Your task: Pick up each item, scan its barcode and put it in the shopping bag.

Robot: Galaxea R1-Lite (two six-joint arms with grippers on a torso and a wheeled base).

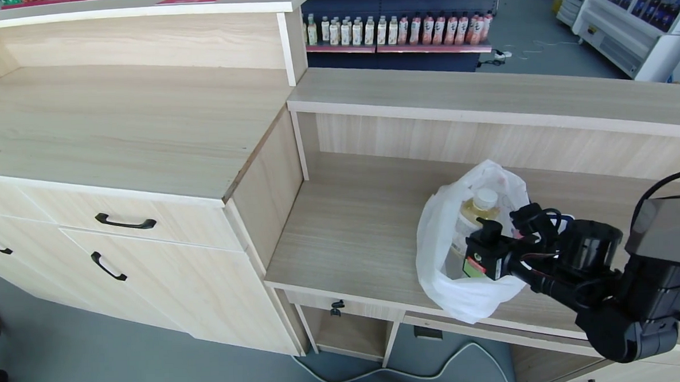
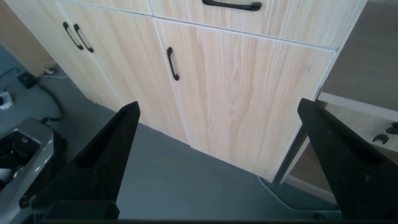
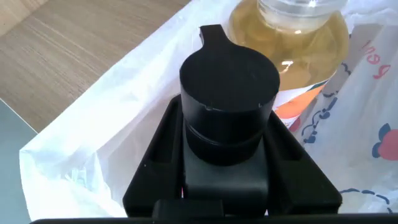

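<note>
Shopping bag [image 1: 434,250], white and thin, sits slumped on the lower counter [image 1: 353,225] near its front edge, mouth gaping upward. Inside it stands a bottle [image 1: 481,208] of yellowish drink with a pale cap. The right gripper [image 1: 486,245] hangs at the bag's mouth, just beside the bottle, with a black item [image 1: 474,265] bearing a green and red label in its grasp. To the left rises a taller cabinet [image 1: 113,126] with black-handled drawers and doors. Behind the counter runs a store shelf [image 1: 396,30] lined with drink bottles, and a glass-fronted cooler [image 1: 636,17] stands at the far right.

From the left wrist, the left gripper [image 2: 217,109] has its fingers [image 2: 118,143] spread wide with nothing between them. It faces the pale wooden cabinet doors [image 2: 249,106] and a black door handle [image 2: 173,63], high over the grey floor [image 2: 186,180].

From the right wrist, the right gripper [image 3: 227,149] is closed around the black item [image 3: 229,81], a round, dark body with a small tab at its far edge. It is over the open shopping bag [image 3: 93,155], with the bottle [image 3: 292,37] just beyond it inside the bag and the counter's wood grain [image 3: 62,50] off to one side.
</note>
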